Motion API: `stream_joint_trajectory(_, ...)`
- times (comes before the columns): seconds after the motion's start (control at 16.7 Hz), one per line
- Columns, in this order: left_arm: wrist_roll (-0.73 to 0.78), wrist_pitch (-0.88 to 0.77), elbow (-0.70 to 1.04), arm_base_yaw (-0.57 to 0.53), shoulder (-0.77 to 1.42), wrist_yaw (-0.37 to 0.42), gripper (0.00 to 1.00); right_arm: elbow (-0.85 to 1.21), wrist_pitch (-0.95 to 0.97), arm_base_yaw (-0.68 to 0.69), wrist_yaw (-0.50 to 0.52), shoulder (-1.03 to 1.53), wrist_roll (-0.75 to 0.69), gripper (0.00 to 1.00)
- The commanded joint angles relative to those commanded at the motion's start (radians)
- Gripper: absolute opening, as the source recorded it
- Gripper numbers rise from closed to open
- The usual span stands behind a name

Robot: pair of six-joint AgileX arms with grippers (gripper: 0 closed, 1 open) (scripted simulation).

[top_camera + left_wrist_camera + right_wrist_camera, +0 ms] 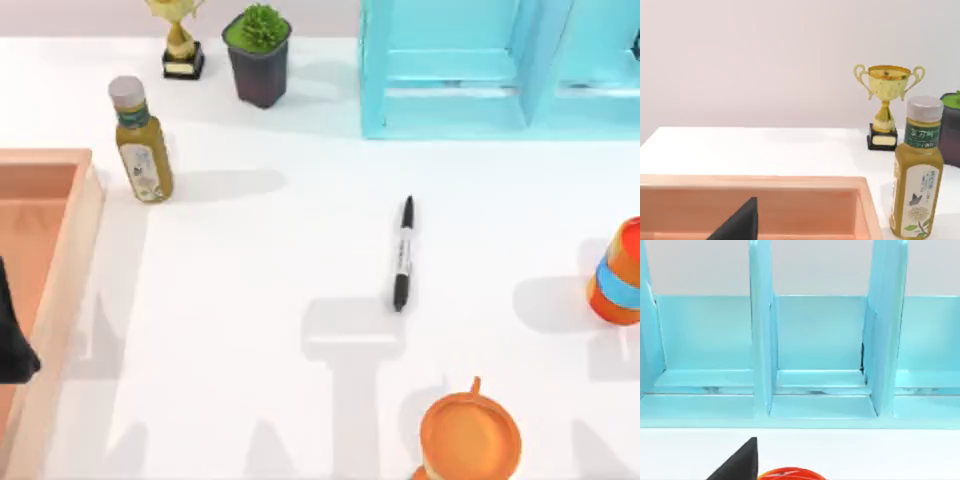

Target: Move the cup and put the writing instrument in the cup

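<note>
1. Pen (403, 254) lies flat on the bare bench (250, 300), a little right of the middle in the top view, touching nothing else.
2. Its long axis runs almost straight from the near edge toward the blue shelf (450, 70), leaning only slightly, so jaws coming from above would need to close across it from side to side.
3. Nearest to it are the orange mug (470, 435), near the front edge and apart from it, and the orange blue-banded cylinder (622, 272), at the right edge and well apart.
4. Left arm (14, 335) shows as a dark shape at the far left over the wooden tray (60, 260), well apart from the pen, which lies off to its right.
5. Its wrist view looks across the tray wall to the bottle (916, 170) and the trophy (886, 105). Whether the left jaws are open or closed I cannot tell.
6. Right wrist view faces the shelf compartments over an orange rim (790, 473), so I judge the right arm to stand on the right side and nearer the pen. Whether the right jaws are open or closed I cannot tell either.
7. Neither step looks done: the pen is not yet in the cup.
</note>
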Motion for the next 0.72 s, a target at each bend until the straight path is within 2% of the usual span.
stream_joint_trajectory(0.18,0.002,-0.01,0.011,0.002,0.011,0.0,1.0,0.0,0.0,0.0,0.0,0.0,0.0,1.0)
stream_joint_trajectory(0.36,0.017,-0.097,0.103,0.015,0.107,0.0,1.0,0.0,0.0,0.0,0.0,0.0,0.0,1.0)
stream_joint_trajectory(0.72,0.078,-0.438,0.495,0.067,0.558,0.0,1.0,0.0,0.0,0.0,0.0,0.0,0.0,1.0)
